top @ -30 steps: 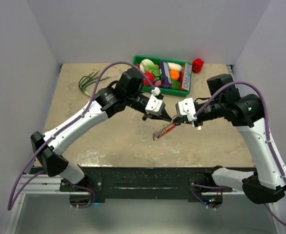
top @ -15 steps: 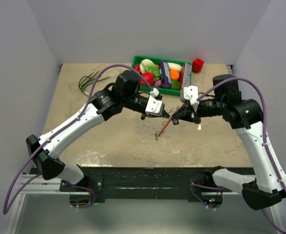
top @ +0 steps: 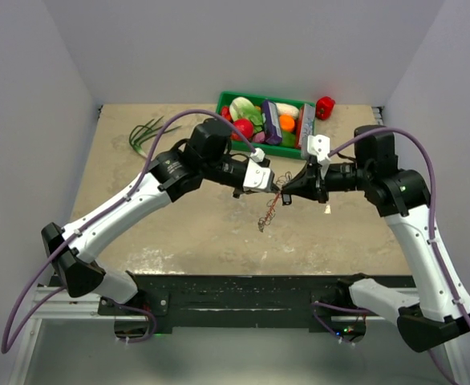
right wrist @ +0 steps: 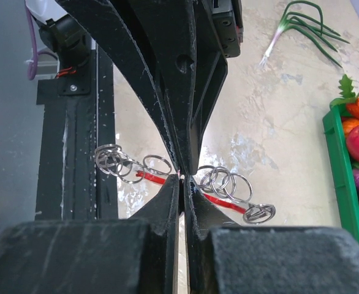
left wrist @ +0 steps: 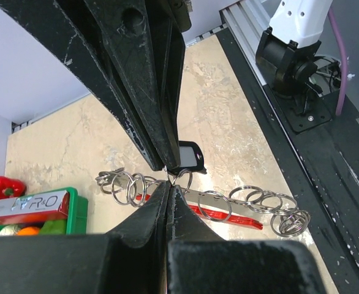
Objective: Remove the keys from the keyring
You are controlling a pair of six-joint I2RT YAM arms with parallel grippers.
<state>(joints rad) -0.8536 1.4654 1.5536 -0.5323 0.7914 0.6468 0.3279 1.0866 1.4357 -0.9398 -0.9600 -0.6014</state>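
Top view: left gripper (top: 276, 190) and right gripper (top: 289, 192) meet tip to tip over the middle of the table (top: 179, 233), on the near side of the green bin (top: 221, 97). Both are clenched. The keyring (top: 268, 211) dangles from where the tips meet, red tag (top: 272, 202) mixed into the bunch. The keys are too small to pick out here. Green onions (top: 147, 134) lie far left, and a red pepper (top: 325, 107) sits just right of the bin.

Left wrist view: the left fingers (left wrist: 146, 223) are pressed together, pinching a thin loop of the keyring (left wrist: 178, 179) right at their tips. The right gripper's fingers (left wrist: 136, 86) come in from above and close onto the same spot. A black-headed key (left wrist: 189, 157) sits just behind that pinch point. Chains of silvery rings (left wrist: 127, 184) trail off to both sides. The red tag (left wrist: 228, 215) runs under them, with a flat silvery key (left wrist: 207, 197) against it. The keys are on the ring, none off. The bin (left wrist: 75, 205) and pepper (left wrist: 2, 187) are at lower left.

Right wrist view: the right fingers (right wrist: 167, 214) are closed with only a hairline gap. The left gripper's fingers (right wrist: 182, 92) meet them from above. The grip lands on the keyring (right wrist: 222, 180) at the middle of the bunch, but I can't tell which loop. Ring clusters hang on either side, and the red tag (right wrist: 215, 201) crosses behind the tips. The onions (right wrist: 305, 24) are at upper right, and the bin edge (right wrist: 337, 177) is at right.
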